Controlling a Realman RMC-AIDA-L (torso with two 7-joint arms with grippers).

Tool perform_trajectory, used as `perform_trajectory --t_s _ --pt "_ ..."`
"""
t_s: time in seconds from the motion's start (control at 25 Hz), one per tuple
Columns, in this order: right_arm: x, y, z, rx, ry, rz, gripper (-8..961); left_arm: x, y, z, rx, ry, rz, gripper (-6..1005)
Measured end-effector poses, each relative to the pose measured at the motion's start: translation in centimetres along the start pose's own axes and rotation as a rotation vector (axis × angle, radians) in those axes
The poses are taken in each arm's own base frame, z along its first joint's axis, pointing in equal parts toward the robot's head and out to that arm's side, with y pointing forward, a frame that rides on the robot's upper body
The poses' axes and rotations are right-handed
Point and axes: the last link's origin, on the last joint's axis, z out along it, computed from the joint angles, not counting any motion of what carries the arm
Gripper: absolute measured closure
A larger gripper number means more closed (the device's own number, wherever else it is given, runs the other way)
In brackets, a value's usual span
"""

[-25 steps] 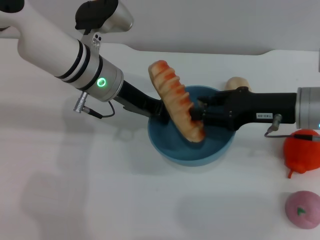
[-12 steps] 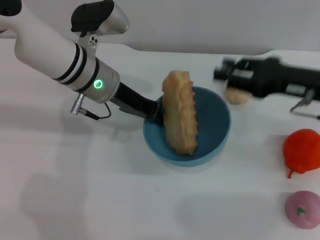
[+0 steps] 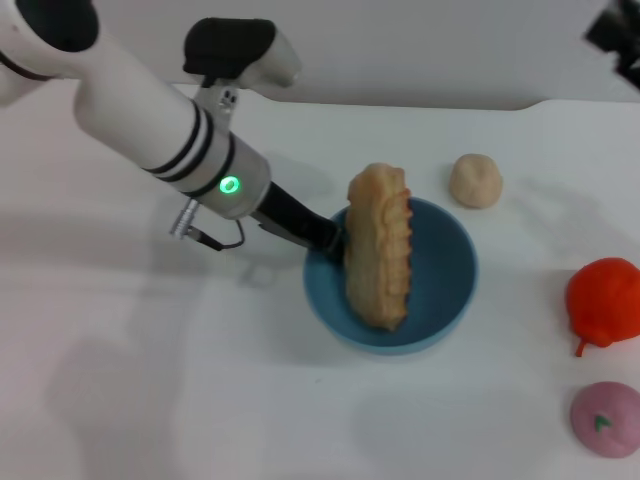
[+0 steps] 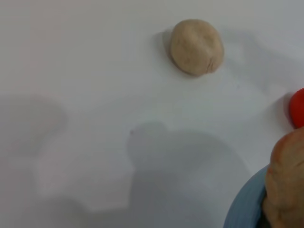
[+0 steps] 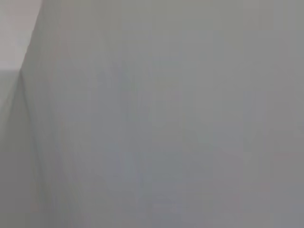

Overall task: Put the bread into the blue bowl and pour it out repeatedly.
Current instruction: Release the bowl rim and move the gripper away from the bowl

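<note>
The bread (image 3: 380, 248) stands on edge in the blue bowl (image 3: 445, 300) at the middle of the counter (image 3: 200, 400). The left end effector (image 3: 325, 237) meets the bowl's left rim. A ball (image 3: 475, 180) lies beyond the bowl, two round toys (image 3: 603, 300) far right.

White table with a bowl and toy foods

The white table (image 3: 150, 400) carries the blue bowl (image 3: 445, 300) at centre, a beige ball (image 3: 475, 180) beyond it, and a red toy (image 3: 605, 300) and pink toy (image 3: 605, 420) at right.
</note>
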Motion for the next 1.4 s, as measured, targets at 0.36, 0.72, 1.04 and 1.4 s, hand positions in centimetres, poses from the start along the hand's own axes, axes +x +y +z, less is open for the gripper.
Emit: perform_trajectory --t_s 0.36,0.72,1.04,1.4 --pt "0.8 0.3 -3.0 0.054 -0.128 -0.007 509 0.6 2.6 3.0 0.059 0.015 0.115 991" --pt "0.9 0.4 -2.7 0.043 -0.125 -0.012 509 0.4 2.9 3.9 0.094 -0.005 0.139 953" --pt "0.9 0.4 -2.4 0.034 -0.124 -0.011 508 0.0 2.4 4.1 0.110 -0.022 0.133 851" --pt "1.3 0.4 -2.6 0.043 -0.121 0.006 509 1.0 1.6 2.8 0.097 0.028 0.109 686"
